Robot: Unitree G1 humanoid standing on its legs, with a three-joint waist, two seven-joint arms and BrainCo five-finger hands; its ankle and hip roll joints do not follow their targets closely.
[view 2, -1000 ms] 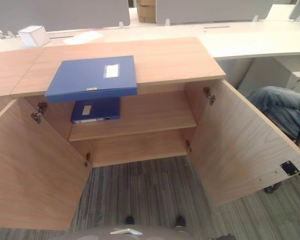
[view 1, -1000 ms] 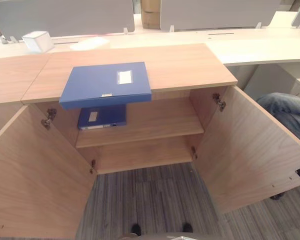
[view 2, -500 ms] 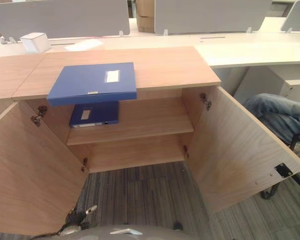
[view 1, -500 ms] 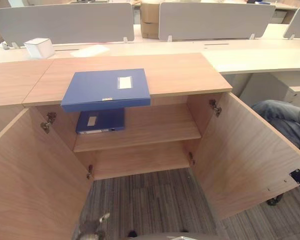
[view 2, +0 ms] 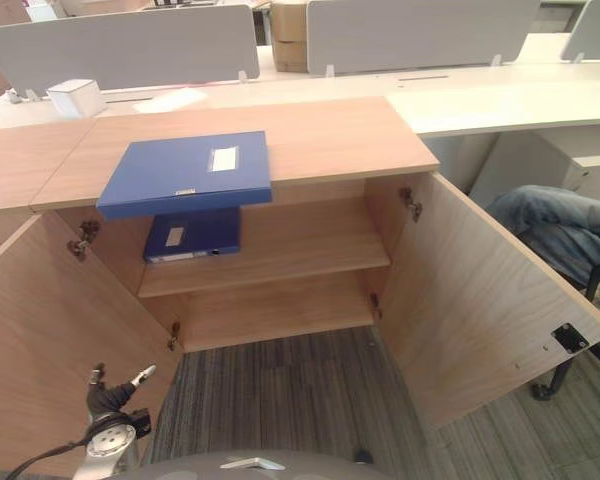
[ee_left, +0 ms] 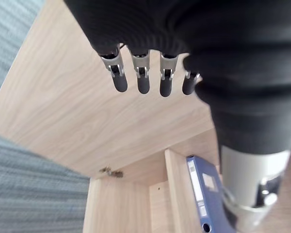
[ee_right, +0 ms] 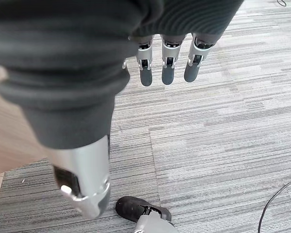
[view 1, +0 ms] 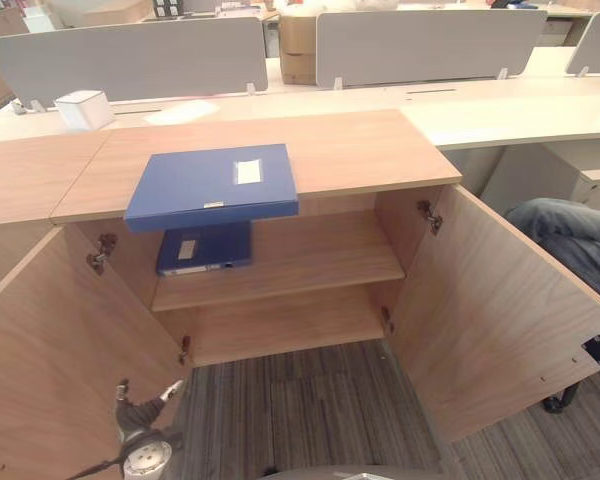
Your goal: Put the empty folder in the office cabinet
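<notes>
The blue folder (view 1: 212, 186) lies flat on the cabinet top (view 1: 360, 150), upper centre, overhanging its front edge. The left hand (view 1: 140, 415) sits at lower left, well apart from it, fingers relaxed, grasping nothing. The right hand (ee_right: 167, 63) hangs over carpet (ee_right: 223, 126), fingers straight, empty.

Folder (view 1: 212, 186) atop cabinet (view 1: 360, 150) (overhanging); second folder (view 1: 205, 247) on shelf (view 1: 310, 260).

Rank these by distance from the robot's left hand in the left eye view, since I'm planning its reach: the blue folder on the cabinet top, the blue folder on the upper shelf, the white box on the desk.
From the left hand:
1. Blue folder on the upper shelf, inside the cabinet.
2. Blue folder on the cabinet top, overhanging the front edge.
3. White box, far back left.
</notes>
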